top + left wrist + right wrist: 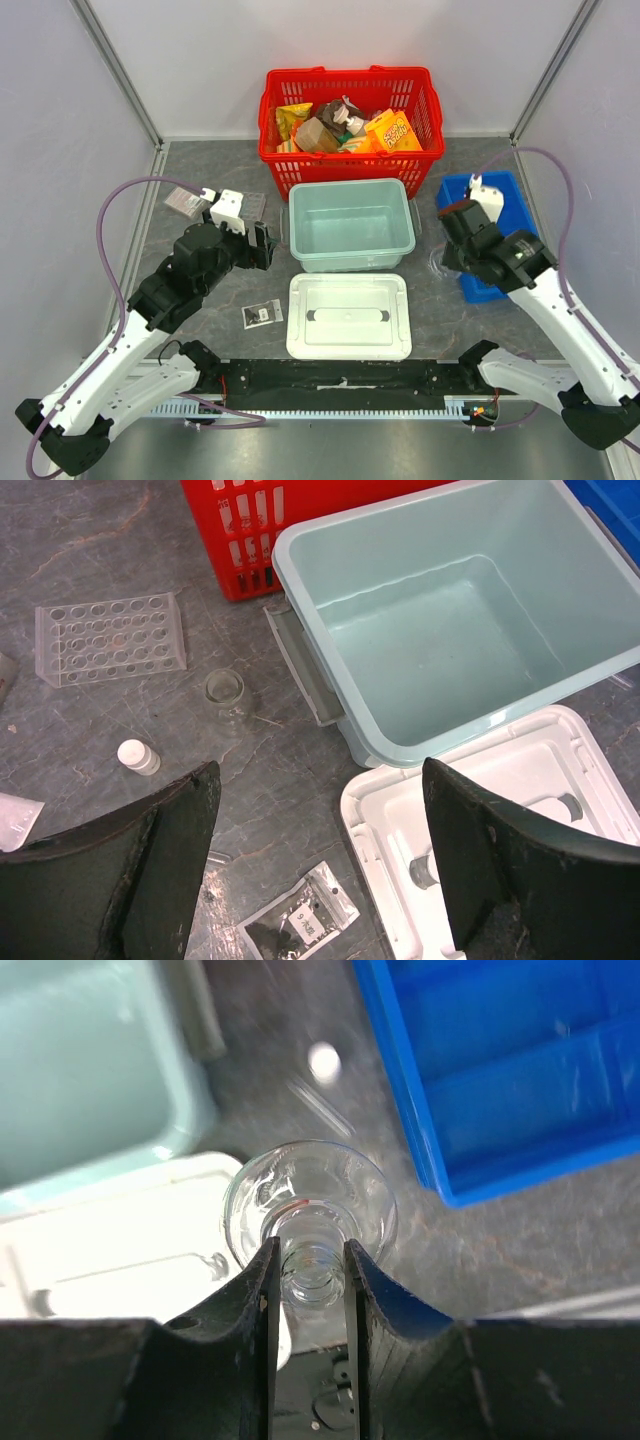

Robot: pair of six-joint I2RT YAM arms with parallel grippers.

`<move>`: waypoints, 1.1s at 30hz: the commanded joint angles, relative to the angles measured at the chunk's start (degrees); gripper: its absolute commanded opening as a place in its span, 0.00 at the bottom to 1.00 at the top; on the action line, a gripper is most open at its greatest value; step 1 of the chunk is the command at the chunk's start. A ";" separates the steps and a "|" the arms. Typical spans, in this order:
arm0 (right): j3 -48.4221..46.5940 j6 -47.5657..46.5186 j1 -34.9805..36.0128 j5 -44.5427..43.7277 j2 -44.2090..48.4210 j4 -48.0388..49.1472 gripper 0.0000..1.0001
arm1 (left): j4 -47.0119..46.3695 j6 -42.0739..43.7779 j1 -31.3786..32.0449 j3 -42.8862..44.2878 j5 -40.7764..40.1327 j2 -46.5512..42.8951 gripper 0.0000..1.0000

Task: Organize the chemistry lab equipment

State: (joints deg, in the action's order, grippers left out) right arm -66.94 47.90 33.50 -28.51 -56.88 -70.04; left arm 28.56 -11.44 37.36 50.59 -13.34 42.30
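Observation:
My right gripper (pixel 308 1260) is shut on the neck of a clear glass flask (pixel 310 1195), held above the table between the white lid and the blue tray; from above the gripper (pixel 450 250) sits by the tray's left edge. My left gripper (pixel 318 780) is open and empty, hovering left of the teal bin (pixel 440 630). Beneath it lie a flat clear packet (pixel 300 920), a tiny white vial (pixel 138 757), a small glass flask (pixel 227 695) and a clear multi-well plate (pixel 110 638). Another white vial (pixel 323 1060) shows blurred on the table.
A red basket (pixel 275 130) with snack packs stands at the back. The teal bin (pixel 350 255) is in the middle, its white lid (pixel 348 345) in front of it. A blue tray (pixel 510 195) lies at the right. Another packet (pixel 183 200) lies far left.

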 commanded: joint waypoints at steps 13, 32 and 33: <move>-25.43 -21.70 0.08 8.56 -25.01 22.22 0.13 | -2.54 1.60 0.16 -0.58 -0.46 -1.52 0.86; -12.61 -25.31 2.80 8.21 -37.86 37.42 0.12 | -3.07 1.77 0.17 -1.02 -1.86 -2.23 0.85; -11.65 -25.31 2.80 8.38 -37.86 38.56 0.13 | -3.07 1.77 0.25 -1.10 -1.77 -2.31 0.85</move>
State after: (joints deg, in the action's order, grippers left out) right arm -80.99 23.77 36.25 -20.23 -94.70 -39.55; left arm 28.16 -11.44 37.36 50.15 -13.65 40.64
